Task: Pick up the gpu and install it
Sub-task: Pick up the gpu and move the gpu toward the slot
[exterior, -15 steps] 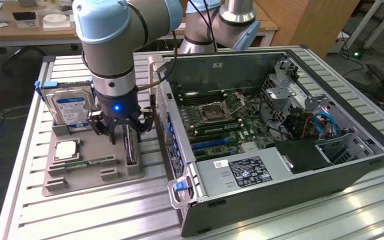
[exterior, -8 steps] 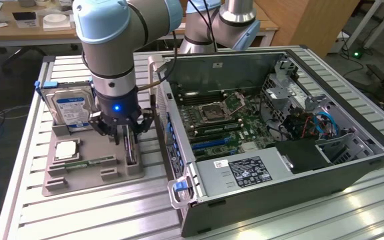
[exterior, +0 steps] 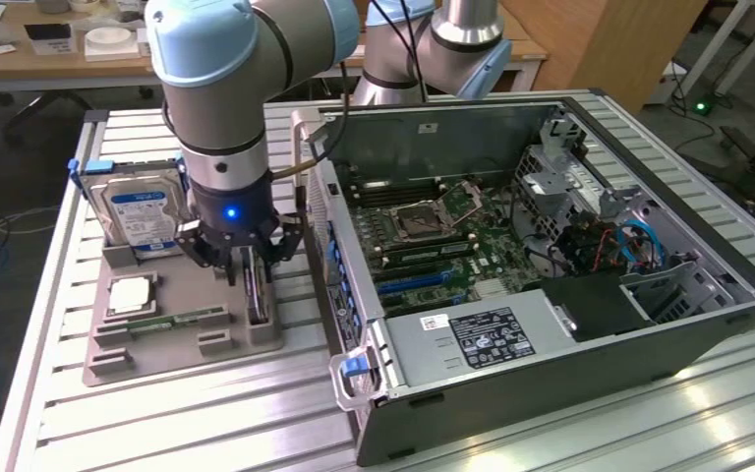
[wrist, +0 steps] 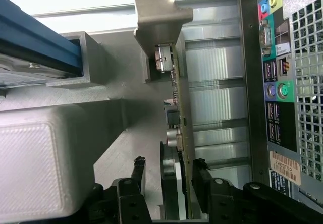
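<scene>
While the gpu [exterior: 260, 300] stands on edge in its slot of the grey fixture tray [exterior: 181, 352] on the table [exterior: 154, 423], just beside the open computer case [exterior: 706, 320], the pick-up step is judged to be in hand. The claw [wrist: 169, 167] is set astride the card and held spread, with one of its fingers [wrist: 139, 169] on each side and a gap seen on the cooler side; nothing is pinched yet. Before any lift, both faces would have to be gripped squarely, clear of the silver bracket [wrist: 161, 19], and the card drawn straight up so that jamming is avoided.
</scene>
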Motion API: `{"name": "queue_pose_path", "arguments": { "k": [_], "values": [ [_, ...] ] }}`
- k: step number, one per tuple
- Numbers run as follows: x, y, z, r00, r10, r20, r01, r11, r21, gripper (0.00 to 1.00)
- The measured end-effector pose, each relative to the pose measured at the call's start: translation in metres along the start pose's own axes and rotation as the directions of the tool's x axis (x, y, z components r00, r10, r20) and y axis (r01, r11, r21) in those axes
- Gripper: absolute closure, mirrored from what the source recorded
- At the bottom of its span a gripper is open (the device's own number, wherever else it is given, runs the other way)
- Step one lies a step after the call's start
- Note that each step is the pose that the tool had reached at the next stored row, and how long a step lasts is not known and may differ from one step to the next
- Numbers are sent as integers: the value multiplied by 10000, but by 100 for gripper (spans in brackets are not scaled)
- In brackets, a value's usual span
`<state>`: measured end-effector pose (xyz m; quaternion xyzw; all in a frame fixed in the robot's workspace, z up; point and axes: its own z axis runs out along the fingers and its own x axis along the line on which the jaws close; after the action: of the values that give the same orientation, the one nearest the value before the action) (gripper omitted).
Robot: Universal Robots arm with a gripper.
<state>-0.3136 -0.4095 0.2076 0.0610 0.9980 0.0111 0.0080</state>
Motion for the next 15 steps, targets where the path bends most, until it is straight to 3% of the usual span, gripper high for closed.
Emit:
{"name": "queue_pose_path", "arguments": {
  "k": [7,10,15],
  "values": [
    [-7,1,3,10000,-1,0,1,10000,1,51],
    [-10,1,4,10000,0,-1,0,10000,2,64],
    [-13,1,5,10000,-2,1,2,10000,2,65]
  ]
}}
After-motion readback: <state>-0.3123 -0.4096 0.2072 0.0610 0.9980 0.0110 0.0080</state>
